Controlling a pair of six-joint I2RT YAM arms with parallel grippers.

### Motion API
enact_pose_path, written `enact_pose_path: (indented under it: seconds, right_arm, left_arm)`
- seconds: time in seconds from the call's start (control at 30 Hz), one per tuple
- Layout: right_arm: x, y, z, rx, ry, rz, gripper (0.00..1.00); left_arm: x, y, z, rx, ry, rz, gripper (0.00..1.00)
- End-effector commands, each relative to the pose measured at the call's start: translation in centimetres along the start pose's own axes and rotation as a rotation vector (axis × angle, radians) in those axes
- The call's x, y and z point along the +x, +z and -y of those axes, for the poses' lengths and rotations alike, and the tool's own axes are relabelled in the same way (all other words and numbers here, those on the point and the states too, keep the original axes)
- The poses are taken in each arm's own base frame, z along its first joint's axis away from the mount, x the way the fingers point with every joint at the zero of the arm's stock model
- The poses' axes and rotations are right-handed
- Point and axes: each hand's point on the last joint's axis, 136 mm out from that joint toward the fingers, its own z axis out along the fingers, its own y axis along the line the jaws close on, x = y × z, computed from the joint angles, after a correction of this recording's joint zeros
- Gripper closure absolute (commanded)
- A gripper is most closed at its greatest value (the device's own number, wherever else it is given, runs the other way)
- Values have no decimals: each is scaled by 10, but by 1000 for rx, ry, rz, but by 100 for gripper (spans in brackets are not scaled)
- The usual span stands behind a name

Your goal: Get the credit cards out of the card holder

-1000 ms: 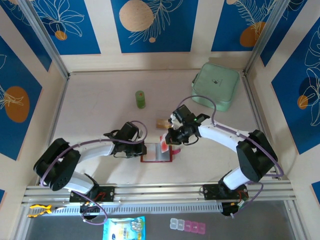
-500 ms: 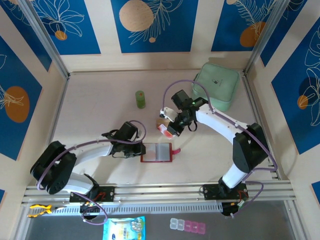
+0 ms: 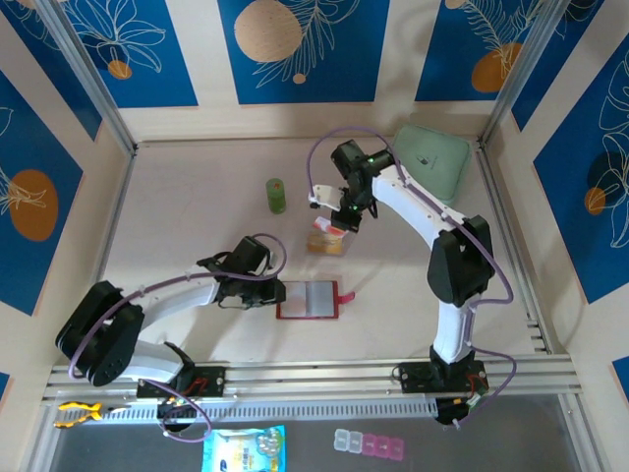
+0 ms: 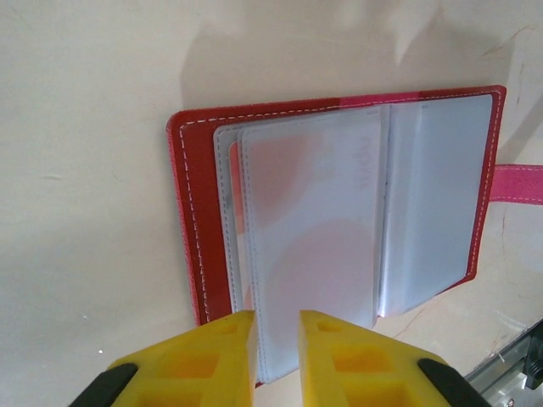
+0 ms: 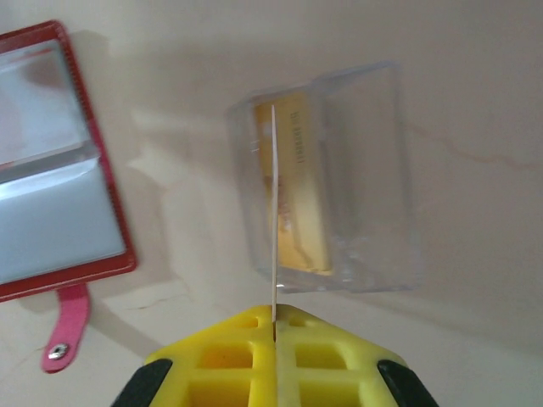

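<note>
Pale beige table point(image 3: 197, 246) was seen between walls point(image 3: 295, 49) panelled in blue with leaf drawings. Nearest the arm bases, the card holder point(image 4: 199, 212) was laid open and flat, its greyish clear pockets turned up. Faint pink lettering was made out through one pocket from the left wrist, but it could not be read. The left gripper point(image 4: 277, 324) was held at the holder's near edge with its yellow fingers a narrow gap apart, and nothing was seen clamped between them.

Farther out, the right gripper point(image 5: 274, 318) was clamped on a held card point(image 5: 274, 212). This was shown edge-on as a thin pale line from the right wrist, while from above a pinkish-red face was seen. The card was held over the clear box point(image 5: 373, 170), in which an orange-yellow card point(image 5: 305, 203) lay. Embossed characters ran along it, too blurred to be read. The holder's closing tab point(image 5: 66, 329) was shown with its snap from the right wrist.

Beyond, a green cylinder point(image 3: 276, 196) stood upright, and a mint-green pouch point(image 3: 432, 162) was set in the far right corner.
</note>
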Motion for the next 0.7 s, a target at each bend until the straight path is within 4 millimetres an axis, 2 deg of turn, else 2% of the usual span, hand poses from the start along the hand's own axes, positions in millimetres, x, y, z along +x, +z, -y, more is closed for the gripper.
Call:
enact_pose_path:
  seconds: [0.0,0.27,0.37,0.53,0.67]
  right_arm:
    - [-4,-6,9,-15,-40,-5,100]
    - [-9,1,32,-37,-36,10,100]
    - [-10,8,32,-59,-37,13,100]
    - [-6,24,26,-117,-23,-3,95]
    - [-2,33,29,-113,-13,-16,90]
  left_arm:
    - [-6,-9,4,0,13,11,79]
    - [-11,-11,5,-4,3,19,79]
    - [-12,-11,5,-4,1,17,79]
    - [-12,-11,3,-9,-4,20,79]
    - [-9,-10,0,-12,-10,16,79]
